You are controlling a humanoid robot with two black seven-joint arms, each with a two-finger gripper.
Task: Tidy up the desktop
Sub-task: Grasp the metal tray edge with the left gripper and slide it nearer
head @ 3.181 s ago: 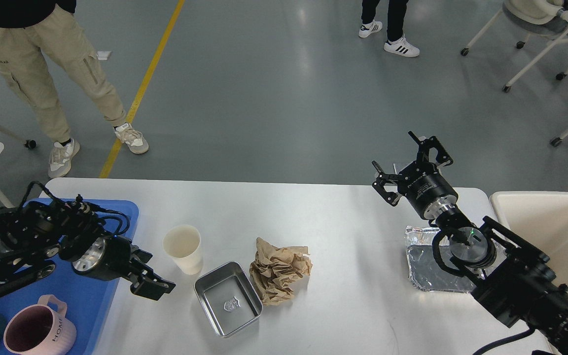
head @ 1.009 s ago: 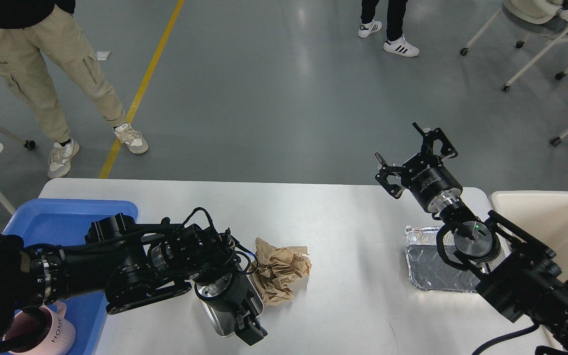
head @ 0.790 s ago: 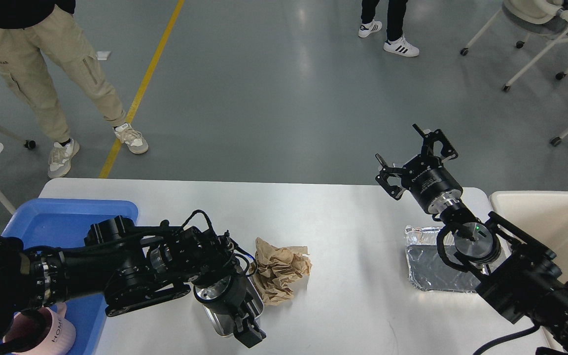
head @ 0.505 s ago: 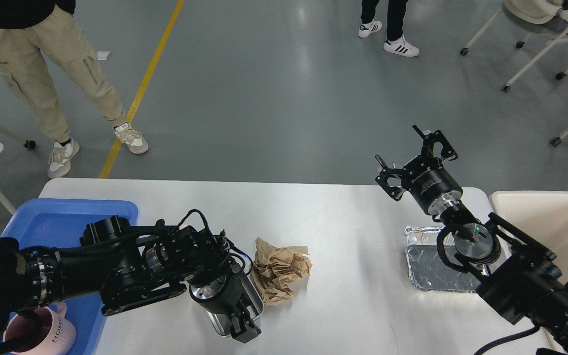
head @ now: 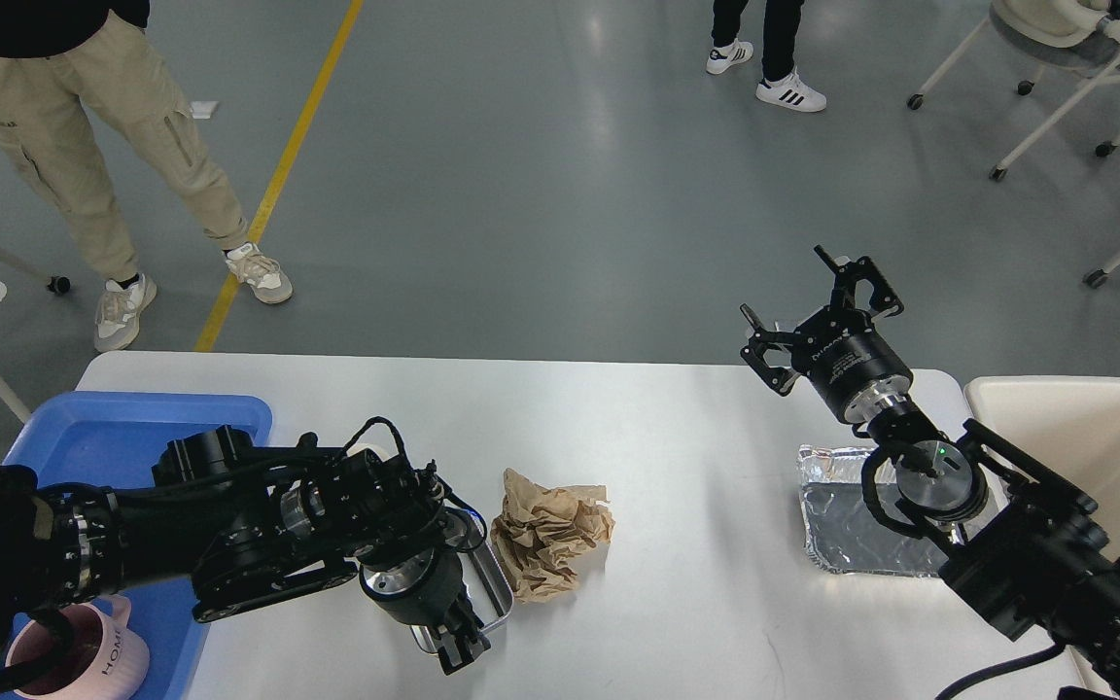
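White desktop (head: 677,428) fills the lower frame; lower left, a pink mug (head: 84,653) reads "HOME". Left gripper (head: 458,649) pinches the steel tin (head: 482,583); right gripper (head: 818,301) spread wide, empty.

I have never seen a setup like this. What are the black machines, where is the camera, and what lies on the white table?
The camera sits in a humanoid robot's head, looking down at the white rectangular desktop. The black shapes are its two arms. The left gripper reaches down at the near rim of a shiny rectangular metal tin; whether it grips is unclear. The right gripper hovers open and empty. Also there: crumpled brown paper, a silver foil tray, a blue plastic tray holding a pink mug, and a cream bin.
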